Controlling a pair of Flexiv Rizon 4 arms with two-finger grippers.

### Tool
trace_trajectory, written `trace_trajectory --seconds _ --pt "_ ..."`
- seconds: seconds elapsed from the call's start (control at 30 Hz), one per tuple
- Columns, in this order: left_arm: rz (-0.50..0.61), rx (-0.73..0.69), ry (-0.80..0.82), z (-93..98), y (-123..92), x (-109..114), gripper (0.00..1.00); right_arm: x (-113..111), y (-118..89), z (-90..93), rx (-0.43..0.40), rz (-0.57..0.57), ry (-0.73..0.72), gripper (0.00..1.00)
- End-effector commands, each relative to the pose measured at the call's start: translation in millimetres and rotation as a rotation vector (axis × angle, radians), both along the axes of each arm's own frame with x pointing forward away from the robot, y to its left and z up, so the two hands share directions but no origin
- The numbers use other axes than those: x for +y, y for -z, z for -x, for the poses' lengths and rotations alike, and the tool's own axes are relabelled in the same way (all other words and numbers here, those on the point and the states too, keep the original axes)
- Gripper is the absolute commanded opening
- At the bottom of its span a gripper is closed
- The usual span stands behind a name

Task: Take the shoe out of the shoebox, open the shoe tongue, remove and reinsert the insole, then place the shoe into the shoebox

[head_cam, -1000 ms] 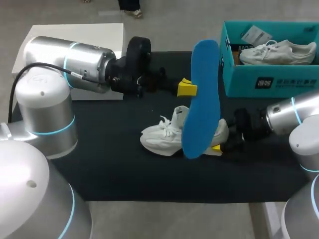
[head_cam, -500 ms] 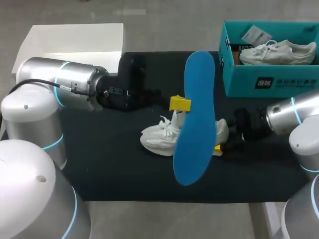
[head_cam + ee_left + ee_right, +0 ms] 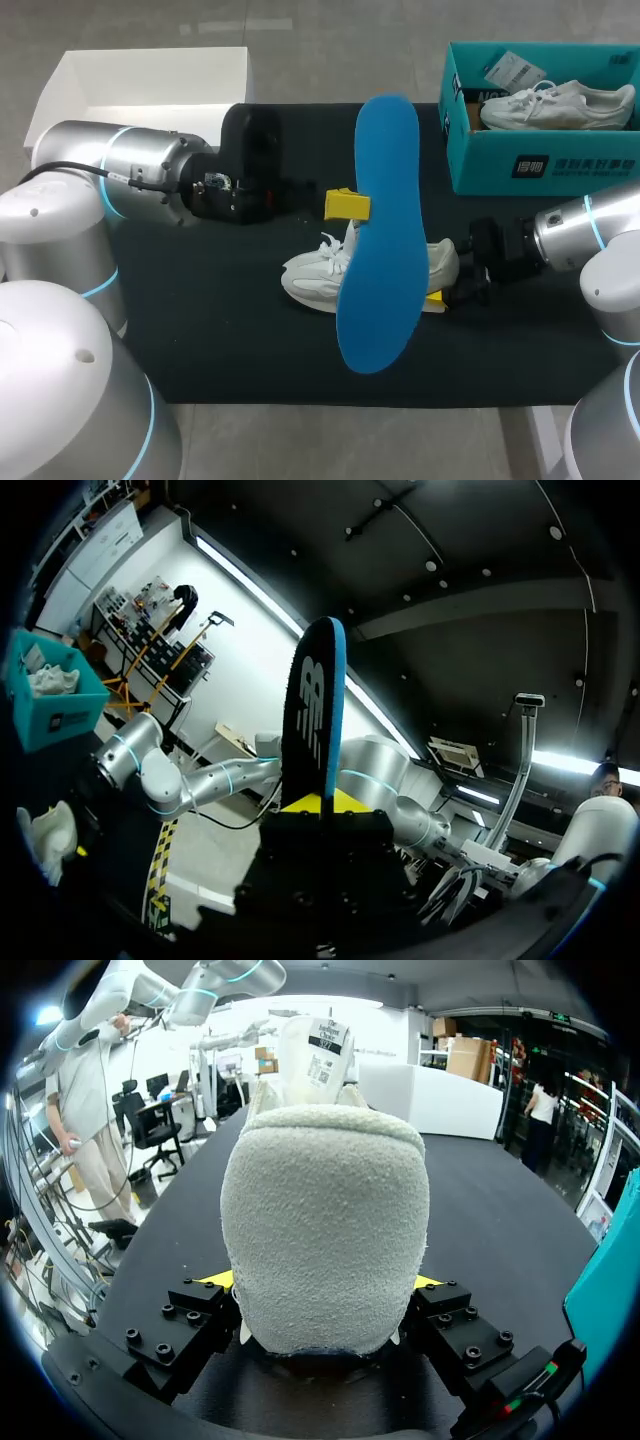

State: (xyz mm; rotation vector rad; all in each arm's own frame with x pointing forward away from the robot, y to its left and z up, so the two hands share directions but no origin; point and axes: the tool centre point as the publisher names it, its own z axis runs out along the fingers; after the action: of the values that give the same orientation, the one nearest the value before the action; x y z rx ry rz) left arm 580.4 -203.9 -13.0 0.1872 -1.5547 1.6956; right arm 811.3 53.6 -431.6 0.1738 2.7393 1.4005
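Note:
A white shoe (image 3: 322, 276) lies on the black mat (image 3: 220, 340), toe to the left. My right gripper (image 3: 440, 291) is shut on its heel; in the right wrist view the fuzzy heel (image 3: 325, 1230) fills the space between the fingers of that gripper (image 3: 322, 1285), tongue standing up behind. Above the shoe my left gripper (image 3: 347, 205) is shut on a blue insole (image 3: 380, 235), held by one long edge. In the left wrist view the insole (image 3: 315, 710) shows edge-on, rising from the shut left gripper (image 3: 322, 802).
A teal shoebox (image 3: 545, 165) at the back right holds a second white shoe (image 3: 556, 104) and a paper tag. An open white box (image 3: 150, 75) stands at the back left. The teal shoebox (image 3: 52, 695) also shows in the left wrist view.
My left gripper has drawn back to the left and towards the front with the insole, which now hangs lower over the shoe. The right gripper and shoe have stayed put.

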Motion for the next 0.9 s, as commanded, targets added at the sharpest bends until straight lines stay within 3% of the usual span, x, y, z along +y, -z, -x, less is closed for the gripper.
trace_trajectory --seconds 0.03,0.43,0.9 --pt "0.026 -0.008 -0.014 3.0 -3 -1 0.0 3 6 1.4 -0.001 0.003 0.002 0.0" --pt "0.118 -0.012 -0.052 10.1 -15 -3 0.0 3 6 1.4 -0.001 0.003 0.002 0.0" --pt "0.109 -0.004 -0.049 6.1 -17 -1 0.0 3 6 1.4 -0.001 0.003 0.002 0.0"
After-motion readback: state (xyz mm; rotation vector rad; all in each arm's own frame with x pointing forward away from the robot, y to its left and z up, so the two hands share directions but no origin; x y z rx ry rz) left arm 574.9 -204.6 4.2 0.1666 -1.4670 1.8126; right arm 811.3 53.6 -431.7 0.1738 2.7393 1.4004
